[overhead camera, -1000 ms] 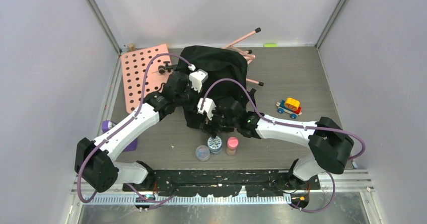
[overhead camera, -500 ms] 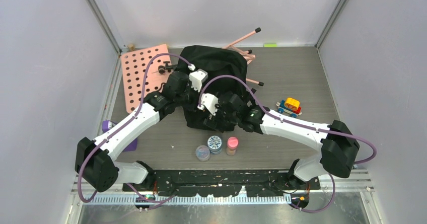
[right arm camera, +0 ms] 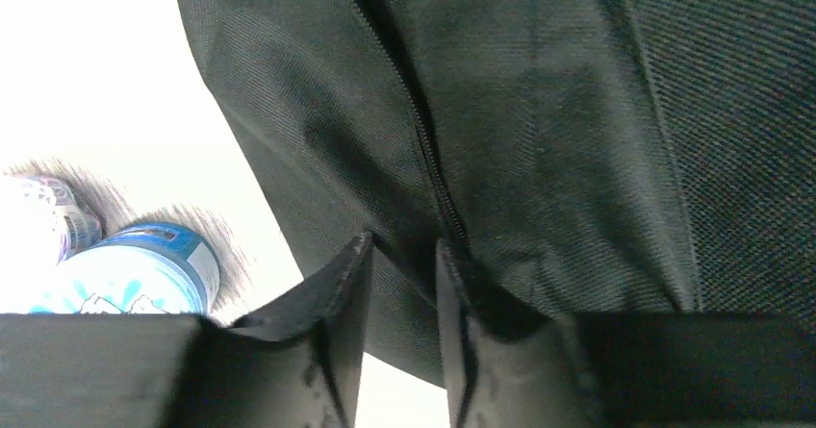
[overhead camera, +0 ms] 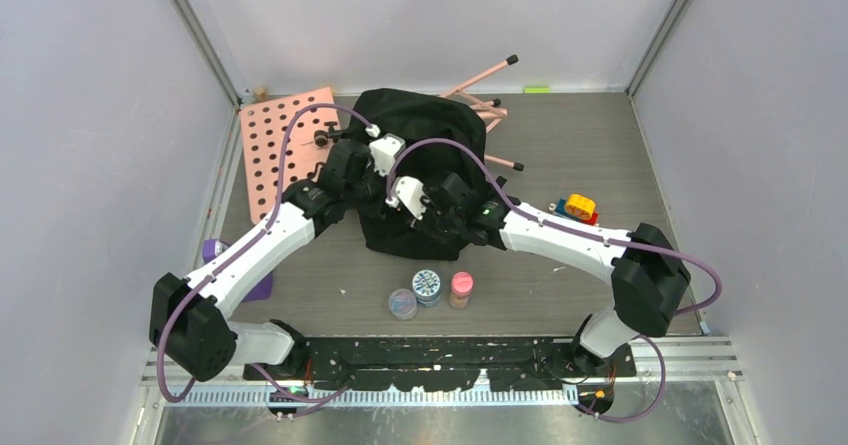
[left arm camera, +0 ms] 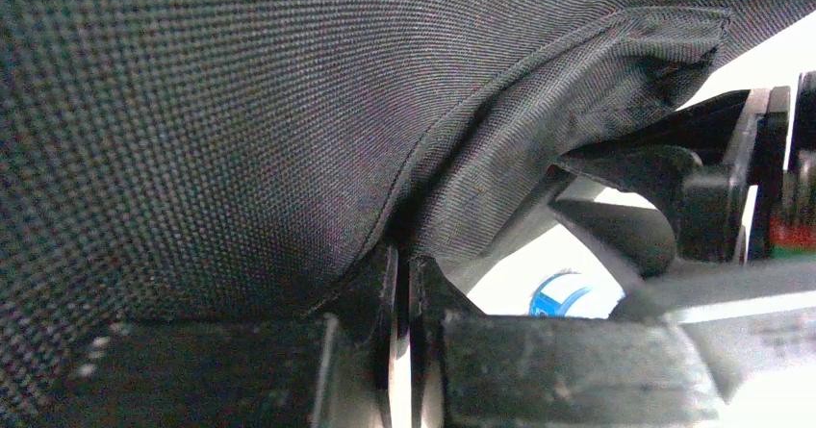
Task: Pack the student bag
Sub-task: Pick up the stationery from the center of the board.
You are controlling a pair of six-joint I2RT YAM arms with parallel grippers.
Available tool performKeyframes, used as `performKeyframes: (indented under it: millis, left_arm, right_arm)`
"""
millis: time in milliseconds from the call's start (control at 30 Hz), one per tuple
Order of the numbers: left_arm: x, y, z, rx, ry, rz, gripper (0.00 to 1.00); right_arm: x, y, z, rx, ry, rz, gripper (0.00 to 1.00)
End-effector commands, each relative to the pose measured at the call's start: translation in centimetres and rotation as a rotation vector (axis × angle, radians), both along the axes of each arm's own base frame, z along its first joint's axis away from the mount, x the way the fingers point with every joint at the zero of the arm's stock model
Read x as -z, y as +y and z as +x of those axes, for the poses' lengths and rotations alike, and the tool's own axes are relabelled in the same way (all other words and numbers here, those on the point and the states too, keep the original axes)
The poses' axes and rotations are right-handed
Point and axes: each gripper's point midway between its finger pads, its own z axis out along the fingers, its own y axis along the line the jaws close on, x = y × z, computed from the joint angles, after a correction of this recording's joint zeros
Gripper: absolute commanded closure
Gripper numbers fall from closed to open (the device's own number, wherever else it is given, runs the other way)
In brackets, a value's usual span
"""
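The student bag (overhead camera: 430, 130) is a black fabric heap in the middle of the table. My left gripper (left arm camera: 404, 255) is shut on a fold of its fabric (left arm camera: 289, 139), with the cloth bunched right at the fingertips. In the top view that gripper (overhead camera: 380, 180) sits at the bag's left side. My right gripper (right arm camera: 402, 245) is at the bag's near edge, jaws narrow, closing on the cloth beside the zipper (right arm camera: 423, 149). The bag's inside is hidden.
Three small round containers stand in front of the bag: a blue-patterned one (overhead camera: 427, 285), a pink-lidded jar (overhead camera: 461, 287) and a clear one (overhead camera: 402, 304). A toy car (overhead camera: 575, 208) lies right, a pink pegboard (overhead camera: 275, 145) left, pink rods (overhead camera: 485, 80) behind.
My right arm has shifted a little at the bag's near edge, and its jaws have gone from wide to narrow. The left gripper has kept its hold.
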Motion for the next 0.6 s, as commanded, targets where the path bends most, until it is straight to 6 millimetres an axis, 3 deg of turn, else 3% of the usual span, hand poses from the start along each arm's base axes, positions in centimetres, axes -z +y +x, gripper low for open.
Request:
performKeyframes:
  millis: [0,100,267,433,567]
  left_arm:
    - [-1.4,-0.3,0.2,-0.004,-0.031,-0.021,1.0]
    - [-1.4,-0.2,0.3,-0.01,-0.035,-0.018,1.0]
    - [-1.3,0.3,0.7,-0.044,-0.039,-0.002,1.0]
    - [-0.8,0.8,1.1,-0.083,-0.031,0.011,1.0]
    - [-0.6,0.8,1.3,-0.09,-0.022,0.008,1.0]
  right_arm:
    - [-0.3,0.0,-0.4,0.023,0.043,0.045,0.76]
    - [-1.0,-0.5,-0.9,0.029,0.036,0.066,0.97]
    - [-2.4,-0.8,-2.8,0.021,0.037,0.131,0.99]
    - [-4.9,0.3,-6.3,-0.053,0.046,0.22,0.99]
    - [-5.2,0.5,-8.4,-0.083,0.02,0.203,0.99]
